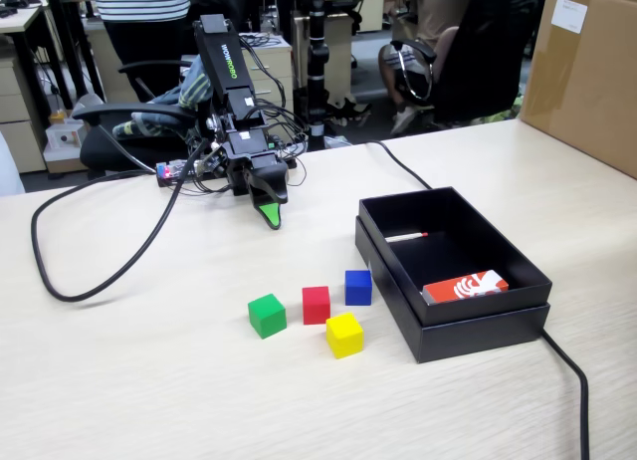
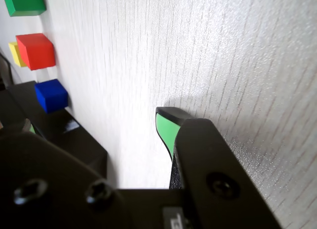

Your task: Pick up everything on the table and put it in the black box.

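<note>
Yellow cube (image 1: 344, 334) sits closest to the fixed camera, on the pale wood-grain desk (image 1: 149, 380). Just behind it stand the red cube (image 1: 316, 305) and the blue cube (image 1: 358, 287), side by side with a small gap; the green cube (image 1: 267, 315) lies a little to the left of the red one in the fixed view. None of the four touches another, and all rest flat on the desk, outside the black box (image 1: 478, 331).

That box stands just to the right of the cubes in the fixed view, nearest the blue and yellow ones. Inside it lie a flat red-and-white card (image 1: 465, 286) against the near right wall and a thin white stick (image 1: 406, 237) near the far left wall.

Behind the cubes, well apart from them, the arm (image 1: 224, 72) leans down with its fingers (image 1: 269, 213) pointing at the desk, the green-tipped end just above or on the surface. In the wrist view only one green-faced tip (image 2: 165, 127) shows, with the other side hidden by the black body, so I cannot tell whether the fingers are released or clenched; nothing is seen between them.

A thick black cable (image 1: 119, 266) loops over the desk to the left, and a brown carton (image 1: 587, 72) stands at the far right.
</note>
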